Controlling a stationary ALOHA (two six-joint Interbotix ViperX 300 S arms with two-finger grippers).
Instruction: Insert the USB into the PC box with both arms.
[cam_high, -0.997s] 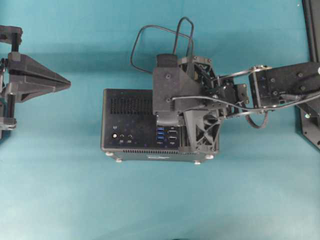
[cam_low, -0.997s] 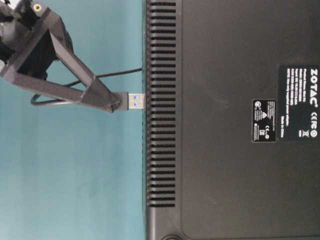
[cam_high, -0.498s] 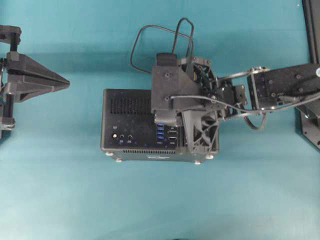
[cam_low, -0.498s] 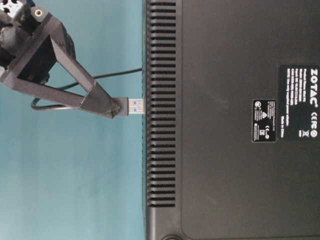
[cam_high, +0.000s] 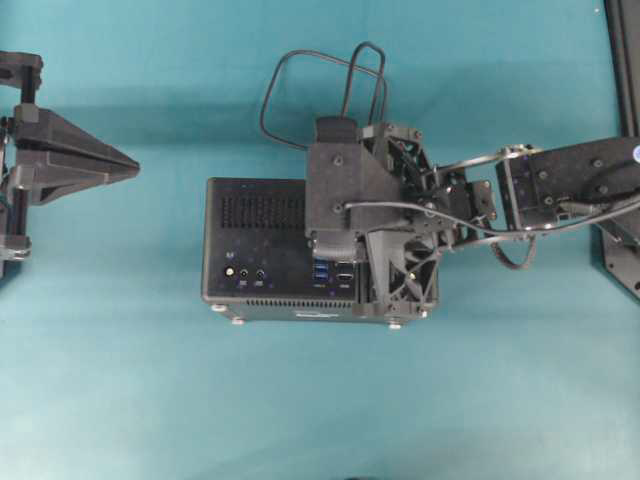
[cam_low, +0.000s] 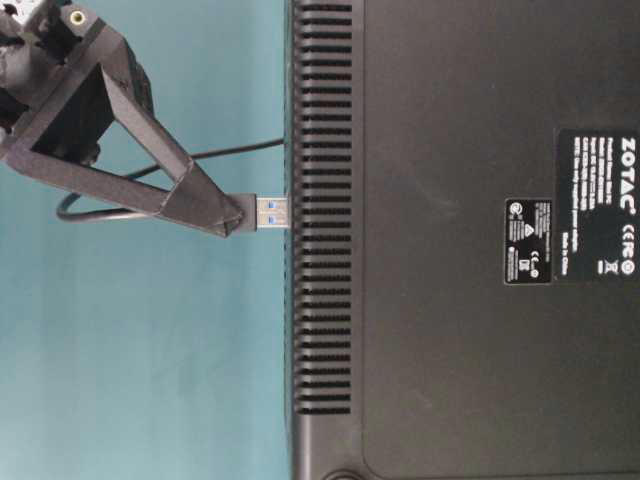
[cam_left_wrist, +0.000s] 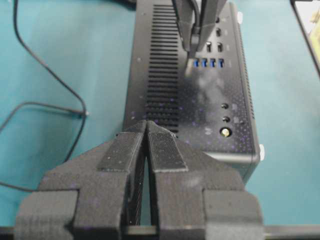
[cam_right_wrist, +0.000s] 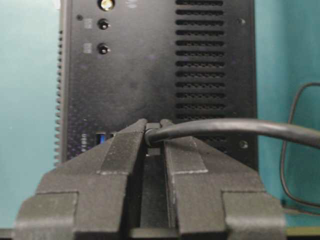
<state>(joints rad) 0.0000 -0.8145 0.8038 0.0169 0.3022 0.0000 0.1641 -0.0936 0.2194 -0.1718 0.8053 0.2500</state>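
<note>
The black PC box (cam_high: 250, 250) lies mid-table with its port face up. My right gripper (cam_high: 330, 250) hangs over it, shut on the USB plug (cam_right_wrist: 152, 131). The cable (cam_right_wrist: 225, 127) runs off to the side and loops on the table behind the box (cam_high: 300, 70). In the table-level view the plug's silver and blue tip (cam_low: 272, 212) meets the box's port face (cam_low: 320, 240); I cannot tell whether it has entered a port. The left wrist view shows the right gripper's fingers (cam_left_wrist: 186, 30) just above the blue USB ports (cam_left_wrist: 207, 63). My left gripper (cam_high: 130, 163) is shut and empty, left of the box.
The table is teal cloth (cam_high: 300, 400). A black frame (cam_high: 620, 60) stands at the right edge. The box's vent grille (cam_high: 260, 210) and small round sockets (cam_high: 245, 273) face up beside the ports.
My right gripper has shifted slightly over the box with the plug, whose tip stays at the port face. The left gripper has not moved.
</note>
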